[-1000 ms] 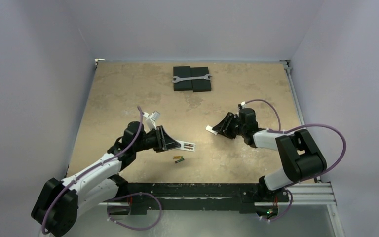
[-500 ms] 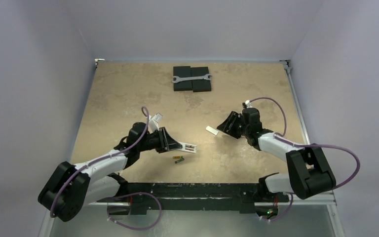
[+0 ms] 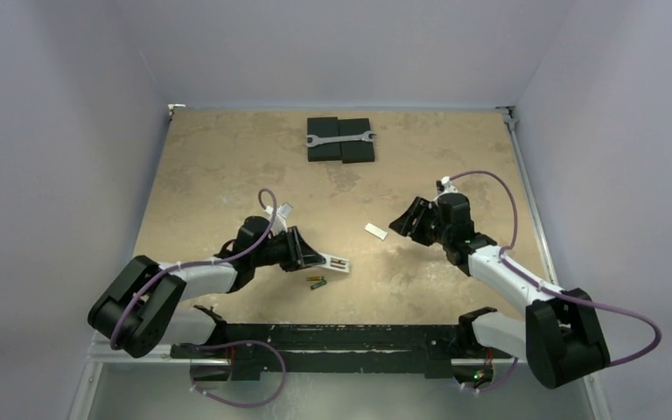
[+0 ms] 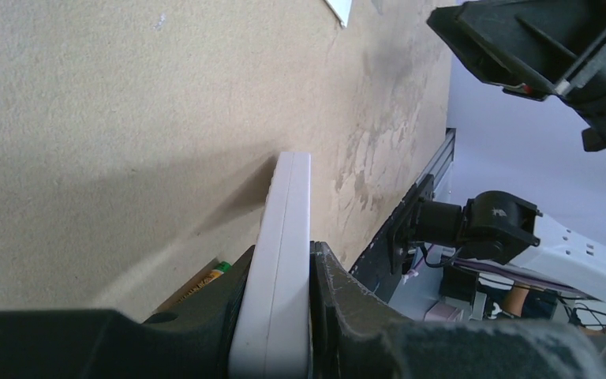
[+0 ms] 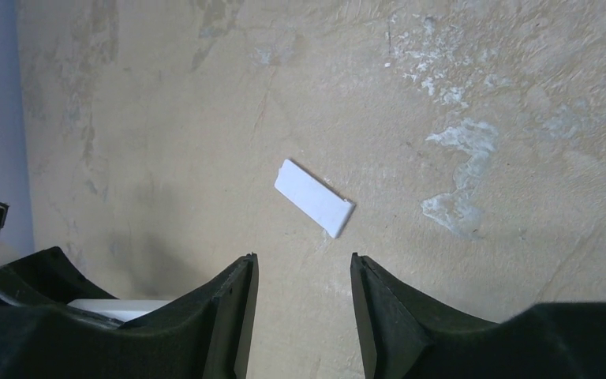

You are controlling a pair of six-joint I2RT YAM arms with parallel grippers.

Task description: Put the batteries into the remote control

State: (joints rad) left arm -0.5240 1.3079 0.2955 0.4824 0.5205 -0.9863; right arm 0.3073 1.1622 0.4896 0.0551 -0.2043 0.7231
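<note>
I see a wrench (image 3: 339,138) atop pads (image 3: 324,154) by the desk's (image 3: 210,175) far edge, a cover piece (image 3: 375,231) mid-desk, the remote control (image 3: 329,262) nearer-left of it, and batteries (image 3: 317,282) between that and the near edge.

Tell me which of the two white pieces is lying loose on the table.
The small flat cover, lying alone on the table ahead of the open right gripper. The longer remote control is clamped in the left gripper.

wrench (image 3: 340,138) on blk pads (image 3: 356,154), wht cover (image 3: 375,230)
</note>
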